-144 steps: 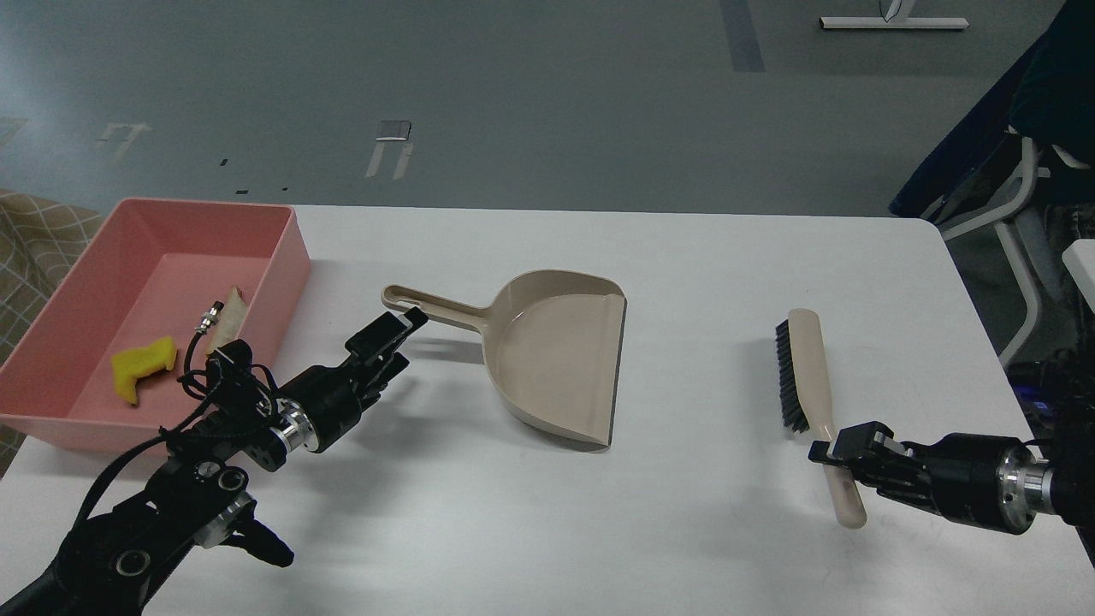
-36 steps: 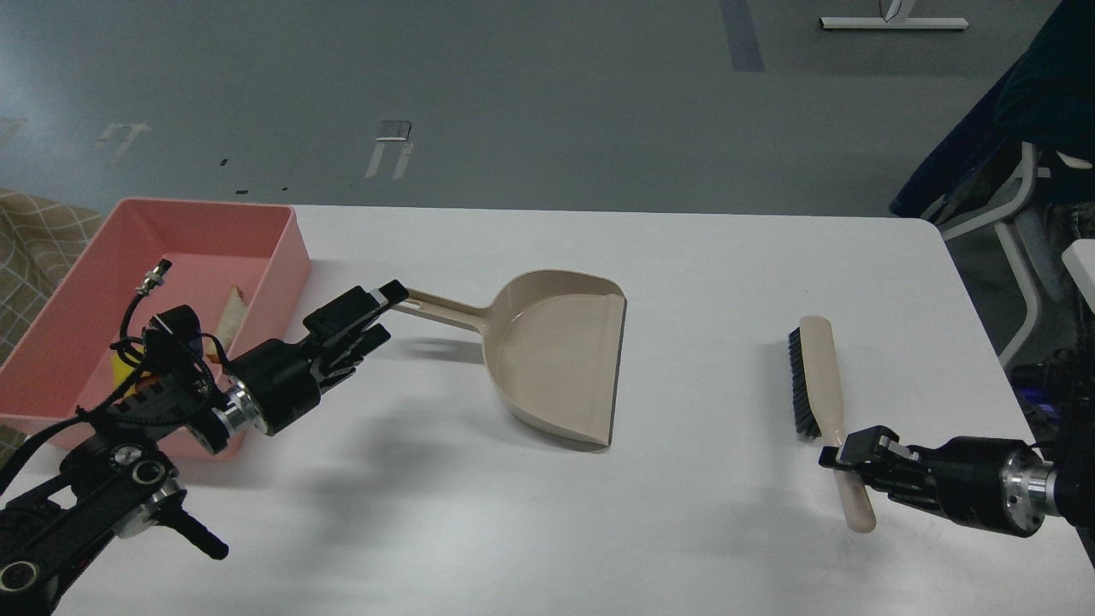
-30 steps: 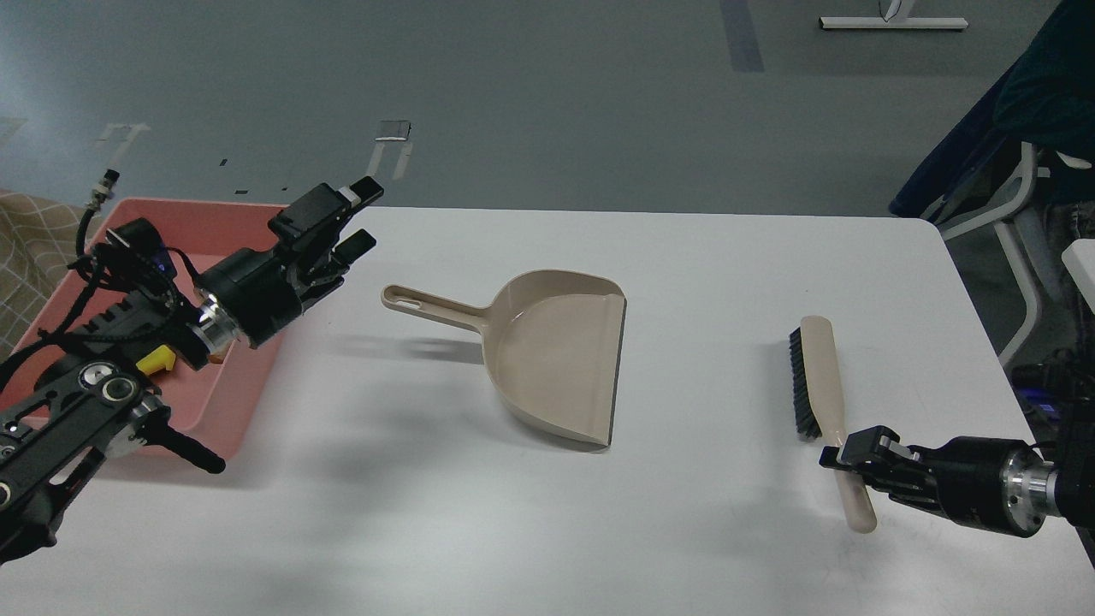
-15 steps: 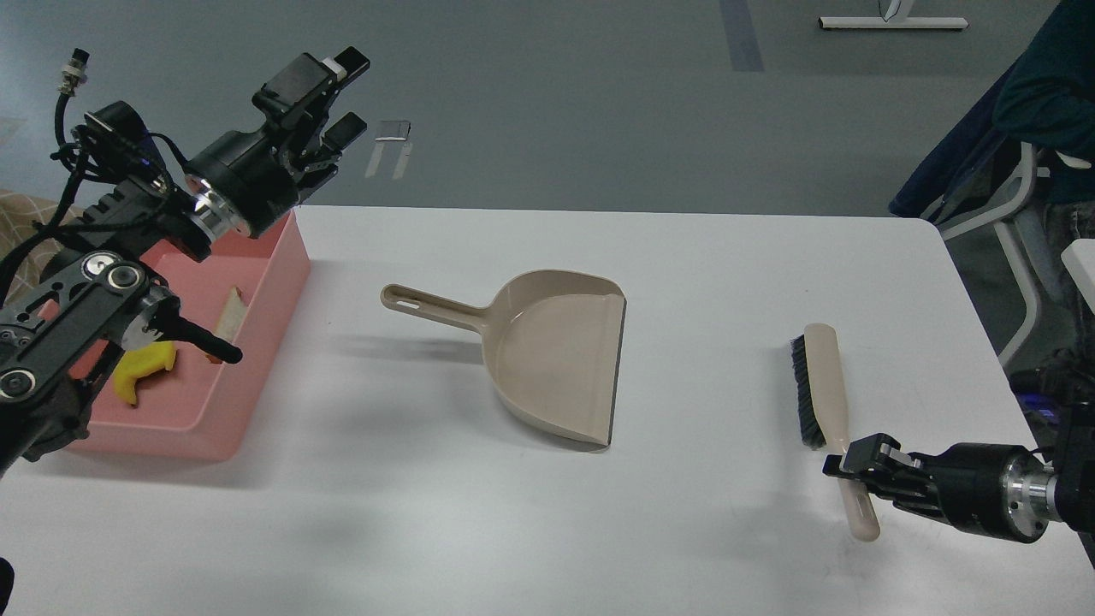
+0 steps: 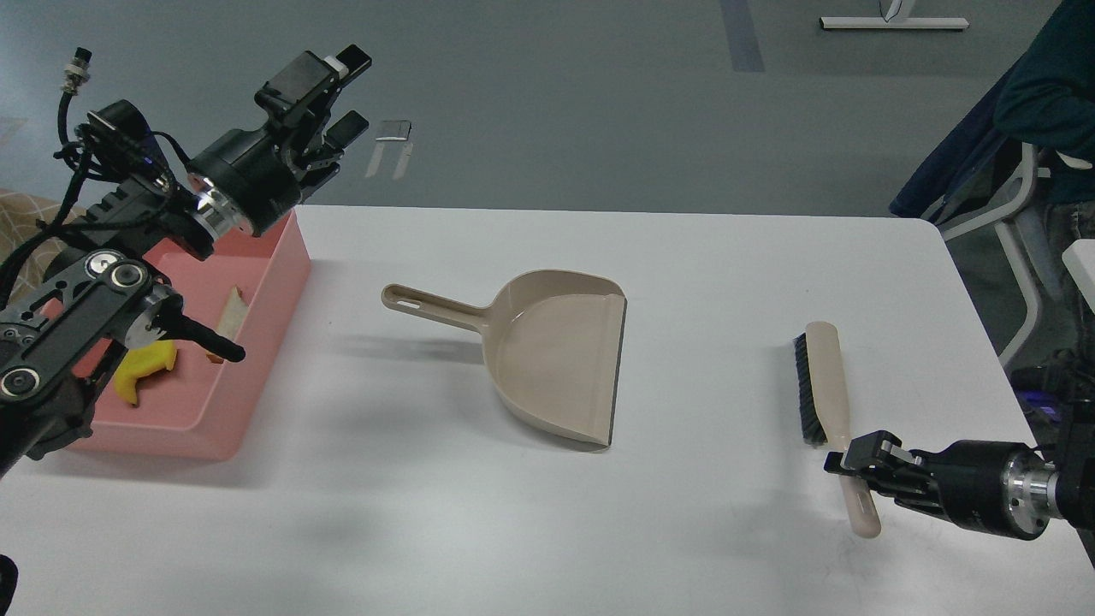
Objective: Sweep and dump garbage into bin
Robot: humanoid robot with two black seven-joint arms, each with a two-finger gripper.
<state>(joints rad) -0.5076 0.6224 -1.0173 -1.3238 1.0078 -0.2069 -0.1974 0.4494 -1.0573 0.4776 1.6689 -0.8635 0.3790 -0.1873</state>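
Observation:
The pink bin (image 5: 272, 318) stands at the table's left, partly hidden by my left arm. In it lie the yellow chunk (image 5: 141, 373) and the bread-like slice (image 5: 229, 311). My left gripper (image 5: 349, 94) is open and empty, raised high above the bin's far right corner. The beige dustpan (image 5: 558, 359) lies flat in the middle, handle pointing left, apart from the gripper. My right gripper (image 5: 858, 466) is shut on the handle of the beige brush (image 5: 823, 376), which lies low over the table at the right, bristles facing left.
The white table (image 5: 701, 274) has its right edge just beyond the brush. A chair frame (image 5: 1014, 222) and a person in dark clothes (image 5: 1048, 77) are off the table's right. A patterned cloth (image 5: 26, 214) shows at the far left.
My left gripper rose up and back over the bin. The brush in my right gripper shifted slightly right and toward me.

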